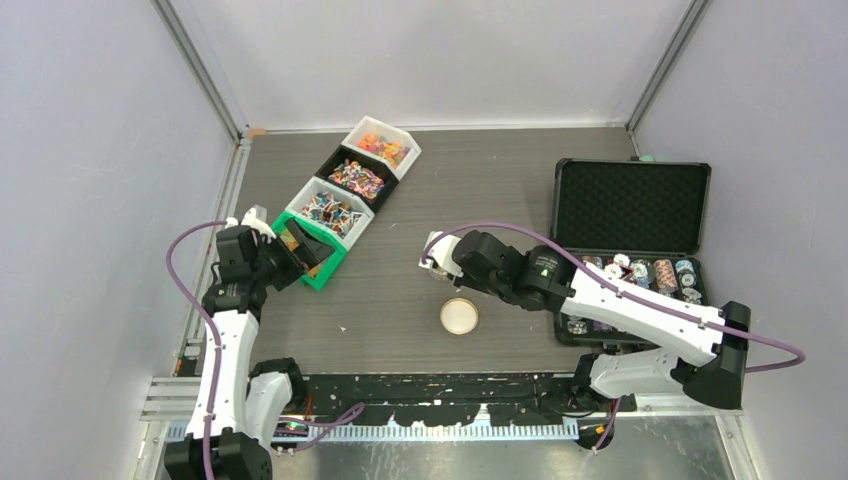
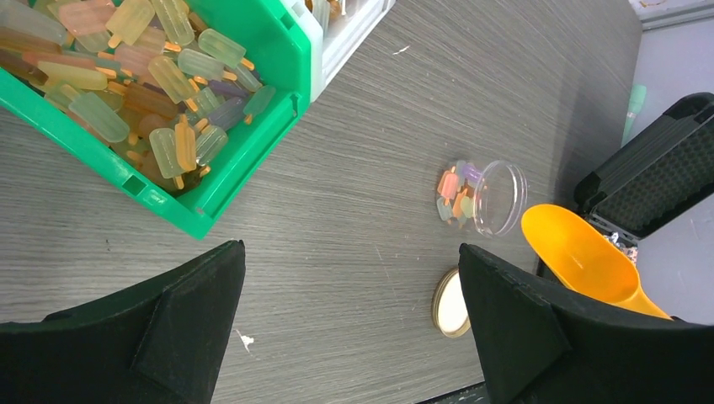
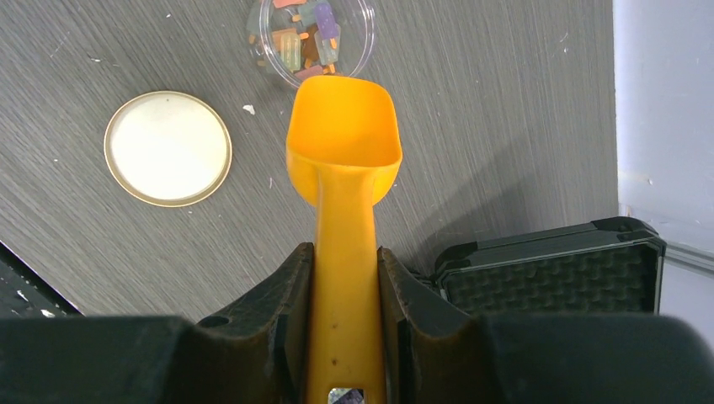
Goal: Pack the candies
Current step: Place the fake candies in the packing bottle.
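Dark grey wood-grain table [image 1: 500, 180], pale walls on three sides.

Bins: a diagonal row of four at the upper left of the top view, with the green bin [image 2: 278, 50] nearest. It holds popsicle-shaped candies [image 2: 160, 84] in pale yellow, green, orange and purple. The other three bins hold orange and multicoloured sweets, too small to tell apart.

Clear jar [image 3: 360, 42]: near the table's middle, with a few more popsicle candies [image 3: 305, 38] inside.

Lid [image 3: 168, 149]: round, gold-rimmed, flat on the table and apart from the jar.

Black case [image 1: 630, 205]: open at the right of the top view, with poker chips [image 1: 640, 270] in its lower half.

Left gripper [image 2: 349, 252]: fingers spread wide and holding nothing. In the left wrist view the green bin's candies lie above and left of it. The left arm rises from its base at lower left, with the wrist bent right to that bin's near end.

Right gripper [image 3: 345, 263]: fingers clamped on the handle of the orange scoop [image 3: 343, 151]. The scoop's bowl is empty, and its front lip meets the jar's rim in the right wrist view, so the jar's candies sit just past its tip. The right arm reaches left from its base at lower right, across the front of the case.
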{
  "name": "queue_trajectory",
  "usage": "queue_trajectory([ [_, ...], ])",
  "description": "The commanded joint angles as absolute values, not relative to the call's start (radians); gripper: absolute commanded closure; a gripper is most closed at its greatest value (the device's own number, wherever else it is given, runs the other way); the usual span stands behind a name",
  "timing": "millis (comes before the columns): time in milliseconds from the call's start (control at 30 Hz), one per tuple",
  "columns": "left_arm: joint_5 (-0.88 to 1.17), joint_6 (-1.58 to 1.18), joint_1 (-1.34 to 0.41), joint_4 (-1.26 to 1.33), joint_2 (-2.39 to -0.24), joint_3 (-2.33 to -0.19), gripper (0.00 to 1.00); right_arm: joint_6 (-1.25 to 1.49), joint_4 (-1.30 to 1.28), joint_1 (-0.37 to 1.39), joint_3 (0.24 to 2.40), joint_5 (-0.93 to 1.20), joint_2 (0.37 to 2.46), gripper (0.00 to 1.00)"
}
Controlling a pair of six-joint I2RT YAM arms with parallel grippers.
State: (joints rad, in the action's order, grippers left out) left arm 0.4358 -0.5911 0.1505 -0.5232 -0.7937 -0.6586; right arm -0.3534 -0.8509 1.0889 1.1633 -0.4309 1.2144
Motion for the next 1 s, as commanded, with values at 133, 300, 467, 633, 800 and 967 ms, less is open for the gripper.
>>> queue_trajectory([
  [133, 0.413, -0.556, 0.146, -0.542, -0.779, -0.691, 0.00, -0.379, -0.909, 1.086, 1.258, -0.437, 1.233, 1.00],
  [300, 0.368, -0.544, 0.147, -0.588, -0.781, -0.718, 0.00, -0.366, -0.948, 1.086, 1.308, -0.436, 1.241, 1.00],
  [467, 0.222, -0.570, 0.145, -0.673, -0.792, -0.767, 0.00, -0.389, -0.896, 1.087, 1.311, -0.412, 1.221, 1.00],
  [633, 0.096, -0.691, 0.146, -0.718, -0.802, -0.805, 0.04, -0.440, -0.722, 1.089, 1.246, -0.341, 1.176, 1.00],
  [800, -0.112, -0.893, 0.150, -0.790, -0.779, -0.841, 0.05, -0.472, -0.452, 1.088, 1.132, -0.199, 1.133, 1.00],
  [967, -0.150, -1.042, 0.195, -0.767, -0.806, -0.814, 0.15, -0.400, -0.365, 1.088, 1.204, -0.166, 1.236, 0.99],
])
